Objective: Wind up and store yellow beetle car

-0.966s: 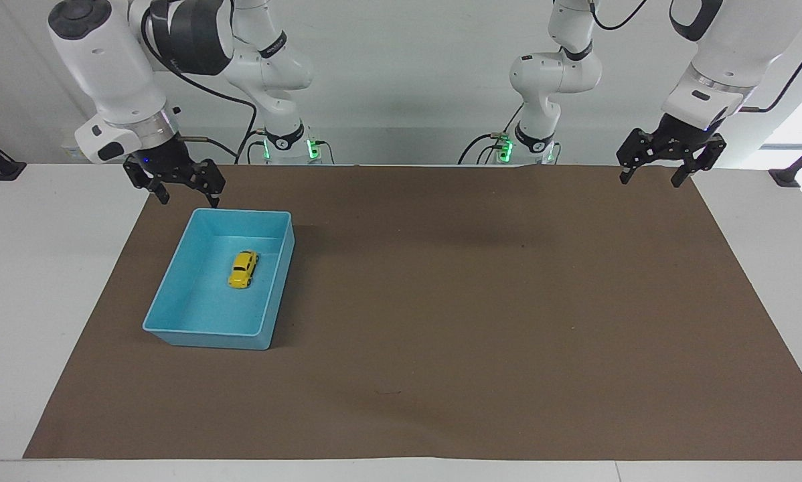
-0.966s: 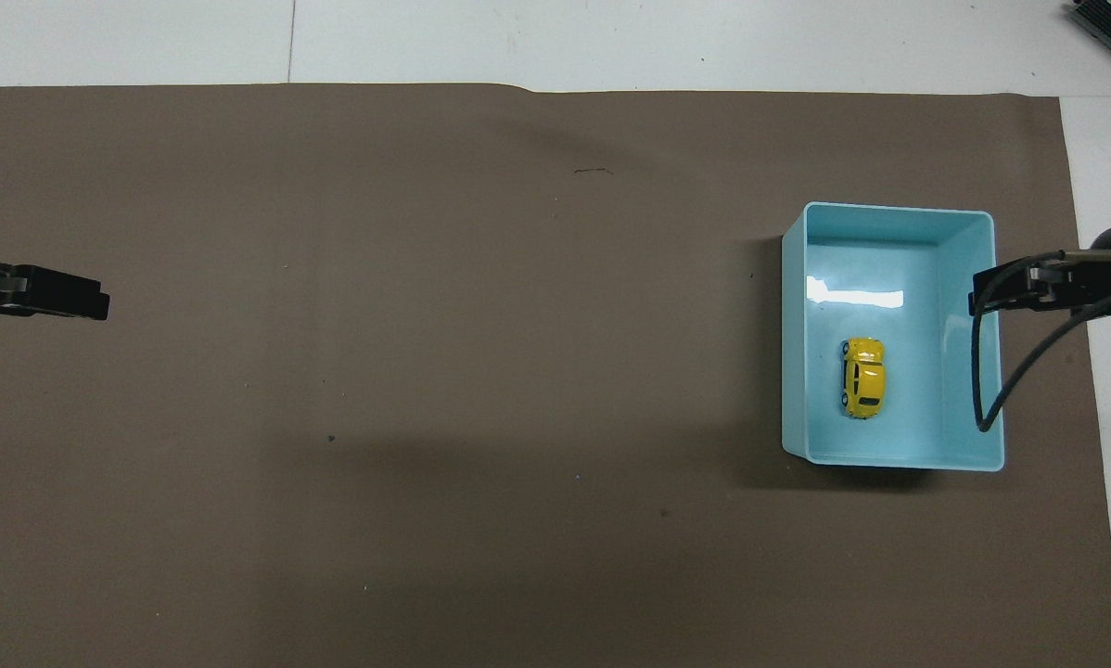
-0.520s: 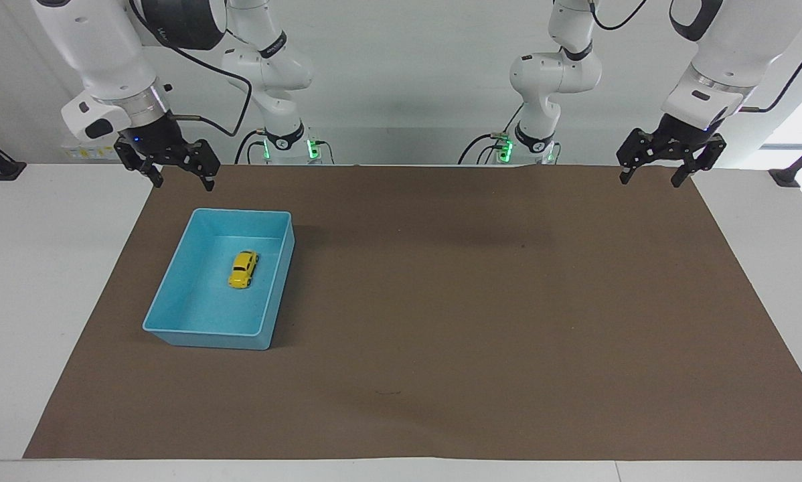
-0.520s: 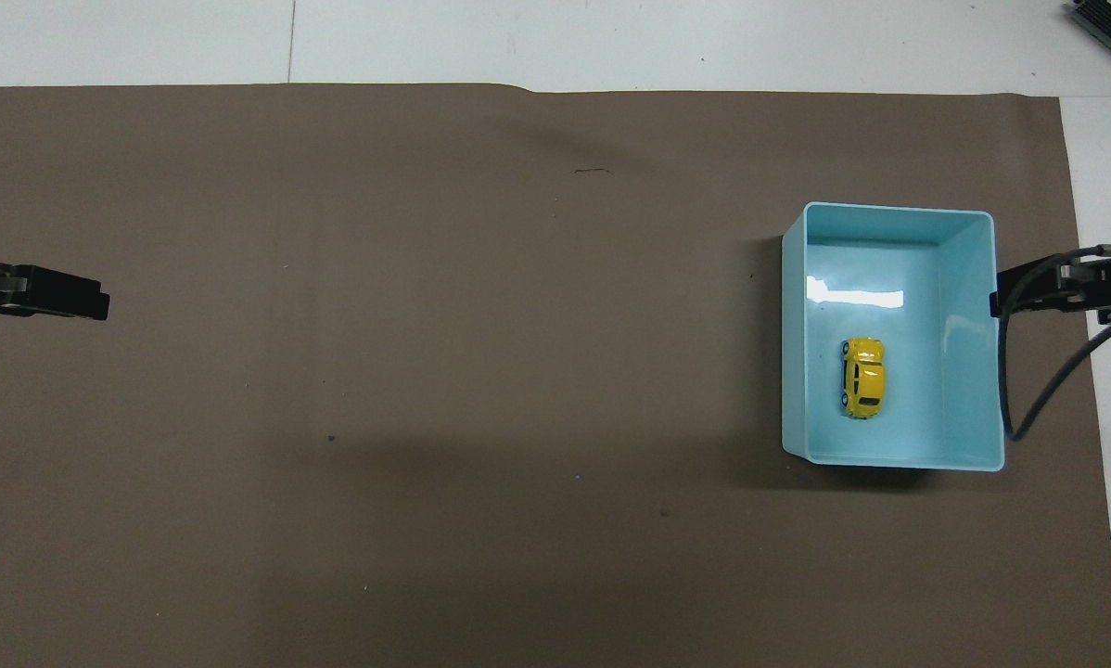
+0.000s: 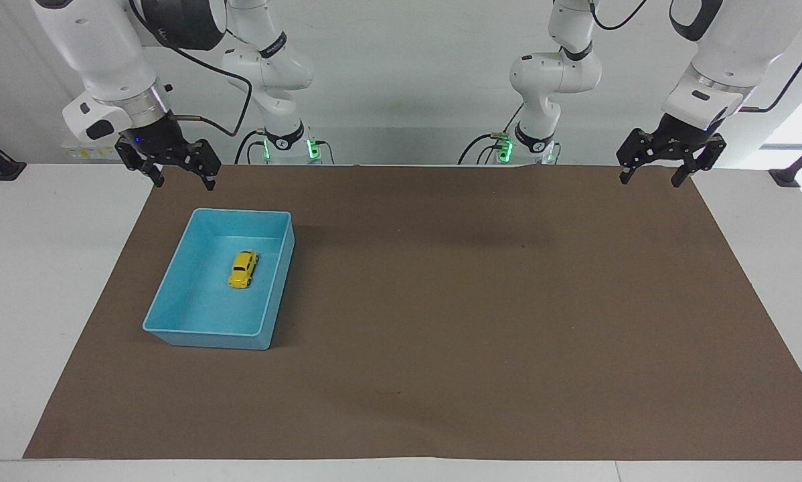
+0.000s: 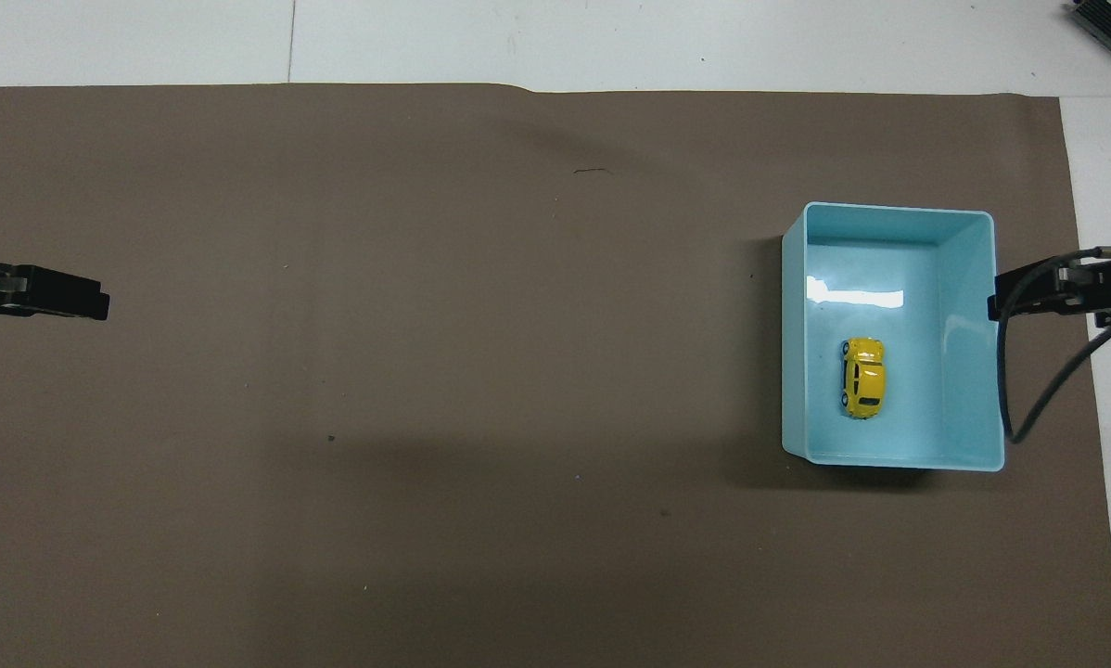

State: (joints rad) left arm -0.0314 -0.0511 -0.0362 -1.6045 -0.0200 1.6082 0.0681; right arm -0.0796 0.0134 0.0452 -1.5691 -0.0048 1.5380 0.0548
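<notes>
The yellow beetle car [image 5: 244,269] stands on its wheels inside the blue tray [image 5: 203,331], near the tray's middle, toward the right arm's end of the table. It also shows in the overhead view [image 6: 862,378], inside the tray [image 6: 794,371]. My right gripper [image 5: 184,184] is open and empty. It hangs in the air over the mat's edge, beside the tray, and touches nothing; the overhead view shows it too [image 6: 1001,301]. My left gripper [image 5: 650,181] is open and empty and waits over the mat's edge at the left arm's end [image 6: 92,301].
A brown mat [image 5: 474,301] covers most of the white table [image 5: 33,268]. A black cable [image 6: 1028,390] hangs from the right arm beside the tray.
My right gripper has risen and drawn away from the tray's rim toward the right arm's end, then barely moved. The car, the tray and the left arm have not moved.
</notes>
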